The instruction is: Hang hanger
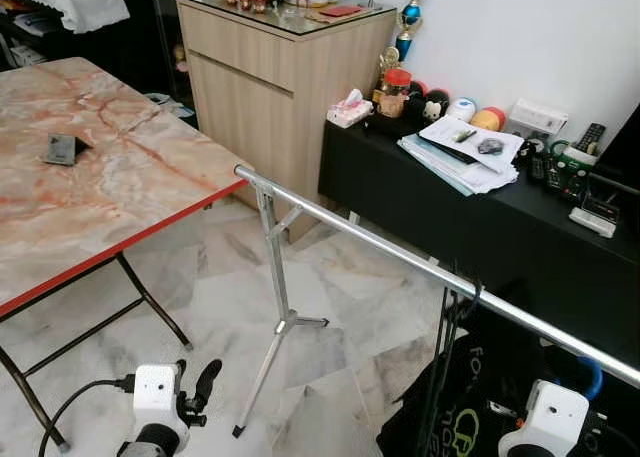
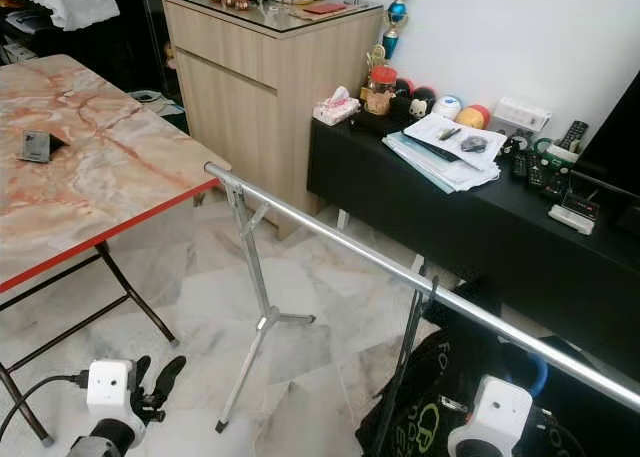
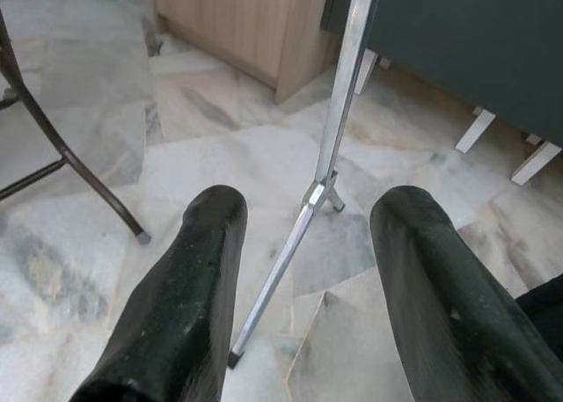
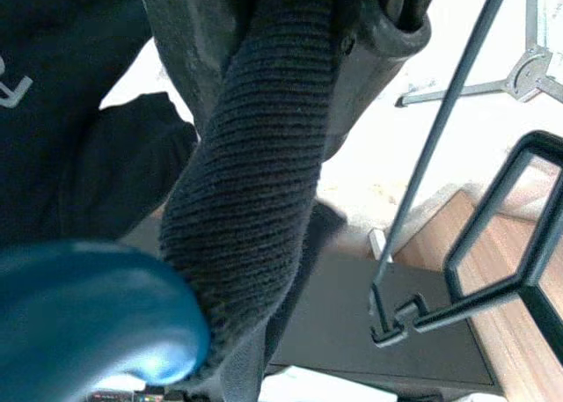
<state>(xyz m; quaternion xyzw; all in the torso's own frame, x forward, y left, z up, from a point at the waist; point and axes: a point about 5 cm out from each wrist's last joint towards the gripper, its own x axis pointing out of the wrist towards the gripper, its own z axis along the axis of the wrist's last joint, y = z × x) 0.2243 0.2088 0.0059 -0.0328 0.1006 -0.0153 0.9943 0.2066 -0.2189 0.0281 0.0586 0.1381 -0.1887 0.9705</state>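
Hanging low at left, left gripper (image 1: pixel 200 385) open, black fingers (image 3: pixel 189 305) spread apart above marble floor (image 1: pixel 330 277), holding nothing. Marble-top table (image 1: pixel 90 192) behind it. Silver rail (image 1: pixel 400 252) of clothes rack runs from table edge toward right. Empty black hangers already hooked on rail, dark garment on blue hanger near right arm. Right gripper: cannot tell open or closed, fingers hidden behind garment.

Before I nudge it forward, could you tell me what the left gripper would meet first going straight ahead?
Probably the rack leg: it stands between the open left gripper's fingers, floor behind. Depth is unclear.
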